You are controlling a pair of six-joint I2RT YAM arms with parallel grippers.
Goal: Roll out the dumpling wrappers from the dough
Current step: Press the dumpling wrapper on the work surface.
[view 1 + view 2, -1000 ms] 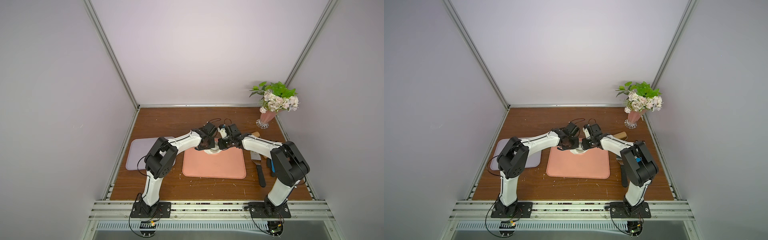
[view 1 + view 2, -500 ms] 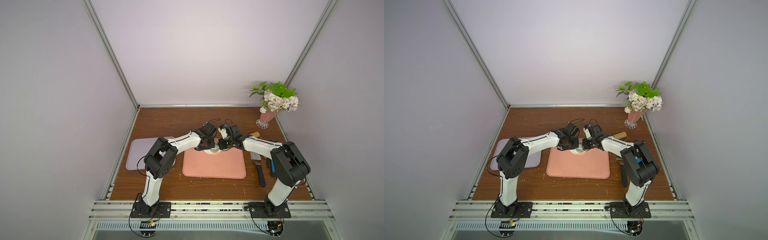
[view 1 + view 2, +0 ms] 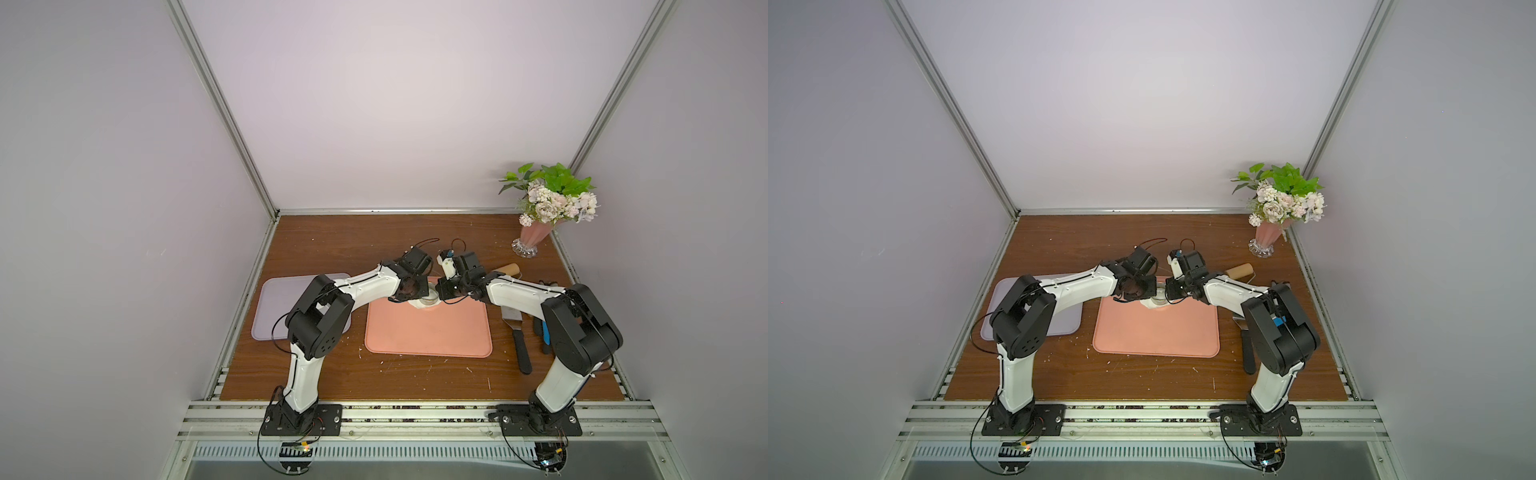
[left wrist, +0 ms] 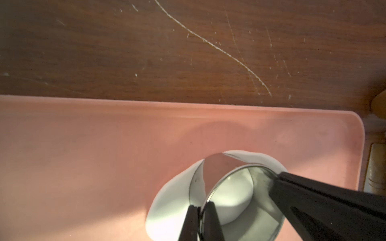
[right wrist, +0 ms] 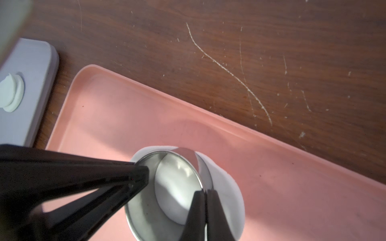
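Left gripper point(image 4: 200, 208): pinching the ring cutter point(image 5: 146, 219) by its rim.
Right gripper point(image 5: 205, 195): pinching the opposite rim.
Done: dumpling wrappers point(image 5: 10, 94) are lying on the lavender tray point(image 5: 35, 68).
Left: the cutter is pressing into the dough point(image 4: 167, 198).

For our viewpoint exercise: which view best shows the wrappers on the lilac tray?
The right wrist view: the dumpling wrappers lie stacked on the lilac tray, blurred. In both top views the left arm hides them; the left wrist view misses them.

one left gripper point(image 4: 201, 208), one right gripper point(image 5: 204, 193), one ring cutter point(image 5: 144, 219) in both jaws, one dough sheet point(image 4: 173, 198) beneath, one pink mat point(image 3: 428, 336), one lavender tray point(image 3: 274, 299).
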